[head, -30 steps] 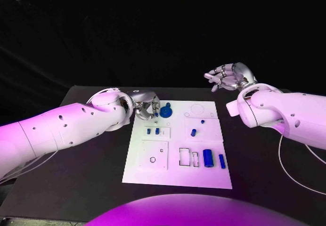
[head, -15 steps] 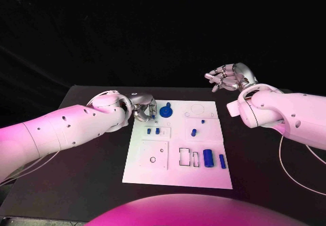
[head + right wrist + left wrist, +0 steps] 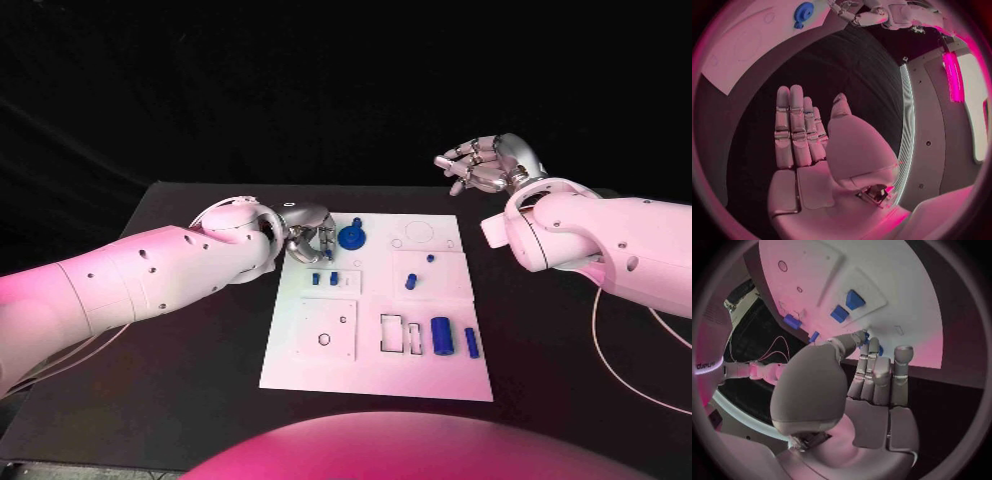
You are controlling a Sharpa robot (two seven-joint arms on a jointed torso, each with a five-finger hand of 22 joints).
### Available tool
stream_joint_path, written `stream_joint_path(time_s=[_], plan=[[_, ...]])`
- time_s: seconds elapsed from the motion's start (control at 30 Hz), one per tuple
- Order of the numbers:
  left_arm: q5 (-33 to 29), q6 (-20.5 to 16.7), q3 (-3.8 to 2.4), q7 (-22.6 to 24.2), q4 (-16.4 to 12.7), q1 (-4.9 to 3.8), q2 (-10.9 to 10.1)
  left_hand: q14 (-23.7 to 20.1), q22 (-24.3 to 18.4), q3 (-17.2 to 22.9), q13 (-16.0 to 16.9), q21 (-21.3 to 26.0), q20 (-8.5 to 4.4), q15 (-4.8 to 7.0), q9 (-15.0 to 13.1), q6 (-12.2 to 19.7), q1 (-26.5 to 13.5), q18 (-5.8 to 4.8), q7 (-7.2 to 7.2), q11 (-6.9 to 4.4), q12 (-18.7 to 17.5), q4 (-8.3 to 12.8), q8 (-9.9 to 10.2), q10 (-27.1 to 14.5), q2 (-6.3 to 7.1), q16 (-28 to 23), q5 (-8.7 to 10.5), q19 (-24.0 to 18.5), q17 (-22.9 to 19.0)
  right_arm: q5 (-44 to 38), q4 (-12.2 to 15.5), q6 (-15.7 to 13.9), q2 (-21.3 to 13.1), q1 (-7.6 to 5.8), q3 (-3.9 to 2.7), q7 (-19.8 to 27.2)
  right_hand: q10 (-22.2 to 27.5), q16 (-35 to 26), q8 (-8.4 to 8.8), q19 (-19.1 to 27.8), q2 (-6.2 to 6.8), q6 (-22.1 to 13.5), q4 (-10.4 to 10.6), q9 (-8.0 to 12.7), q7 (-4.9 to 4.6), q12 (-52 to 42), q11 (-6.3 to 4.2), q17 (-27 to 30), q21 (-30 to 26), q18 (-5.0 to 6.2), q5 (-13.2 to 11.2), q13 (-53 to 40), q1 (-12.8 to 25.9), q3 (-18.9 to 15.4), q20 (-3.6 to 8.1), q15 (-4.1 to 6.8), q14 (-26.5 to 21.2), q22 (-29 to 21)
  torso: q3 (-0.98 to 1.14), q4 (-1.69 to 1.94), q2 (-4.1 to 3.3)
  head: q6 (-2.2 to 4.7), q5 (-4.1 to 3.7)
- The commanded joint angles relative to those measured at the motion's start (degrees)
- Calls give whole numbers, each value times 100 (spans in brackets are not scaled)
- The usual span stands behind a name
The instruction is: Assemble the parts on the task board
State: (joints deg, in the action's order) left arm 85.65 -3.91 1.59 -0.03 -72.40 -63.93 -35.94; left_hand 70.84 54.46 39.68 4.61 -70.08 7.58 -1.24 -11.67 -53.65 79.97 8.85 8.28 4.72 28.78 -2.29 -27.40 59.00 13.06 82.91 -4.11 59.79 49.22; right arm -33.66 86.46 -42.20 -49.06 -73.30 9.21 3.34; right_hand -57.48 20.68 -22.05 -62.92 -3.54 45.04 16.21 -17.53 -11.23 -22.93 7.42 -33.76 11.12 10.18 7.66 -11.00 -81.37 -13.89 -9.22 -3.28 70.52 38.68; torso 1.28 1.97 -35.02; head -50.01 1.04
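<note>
The task board (image 3: 378, 350) looks like smooth, matt white plastic, and the blue parts (image 3: 441, 335) on it like smooth plastic with a slight sheen. Around the board the worktop (image 3: 188, 370) is matt black. The left hand (image 3: 306, 236) and right hand (image 3: 483, 165) are silvery metal on glossy white arm shells.

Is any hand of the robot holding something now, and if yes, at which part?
The right hand holds nothing, its fingers apart above the table. The left hand pinches something small and blue at its fingertips; which part cannot be told.

Left robot hand (image 3: 307, 238) crowds task board (image 3: 378, 375) far-left corner.
</note>
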Motion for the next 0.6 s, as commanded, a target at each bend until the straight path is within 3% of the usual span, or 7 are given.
stream_joint_path(time_s=[0.03, 0.6], plan=[[-52, 123, 5, 21, -1, 7, 30, 26, 5, -14, -3, -20, -5, -4, 1, -55, -29, -50, -5, 11, -27, 33, 19, 41, 5, 35, 16, 35, 5, -27, 7, 33, 1, 2, -1, 46, -47, -31, 38, -1, -1, 20, 3, 9, -41, 36, 7, 10, -24, 17, -8, 5, -34, -29, -40, -29, 3, -5, -2, 3, -4, 1, -11], [-60, 268, 21, -34, 56, 16, 79, 28, 1, -14, -4, -18, -6, -4, -1, -60, -29, -49, -5, 11, -41, 35, 29, 50, 2, 35, 17, 33, 2, -27, 11, 29, 1, 2, -2, 48, -47, -31, 38, -1, -1, 20, 3, 9, -41, 36, 7, 10, -24, 17, -8, 5, -34, -29, -40, -29, 3, -5, -5, 4, 0, 1, -8]])
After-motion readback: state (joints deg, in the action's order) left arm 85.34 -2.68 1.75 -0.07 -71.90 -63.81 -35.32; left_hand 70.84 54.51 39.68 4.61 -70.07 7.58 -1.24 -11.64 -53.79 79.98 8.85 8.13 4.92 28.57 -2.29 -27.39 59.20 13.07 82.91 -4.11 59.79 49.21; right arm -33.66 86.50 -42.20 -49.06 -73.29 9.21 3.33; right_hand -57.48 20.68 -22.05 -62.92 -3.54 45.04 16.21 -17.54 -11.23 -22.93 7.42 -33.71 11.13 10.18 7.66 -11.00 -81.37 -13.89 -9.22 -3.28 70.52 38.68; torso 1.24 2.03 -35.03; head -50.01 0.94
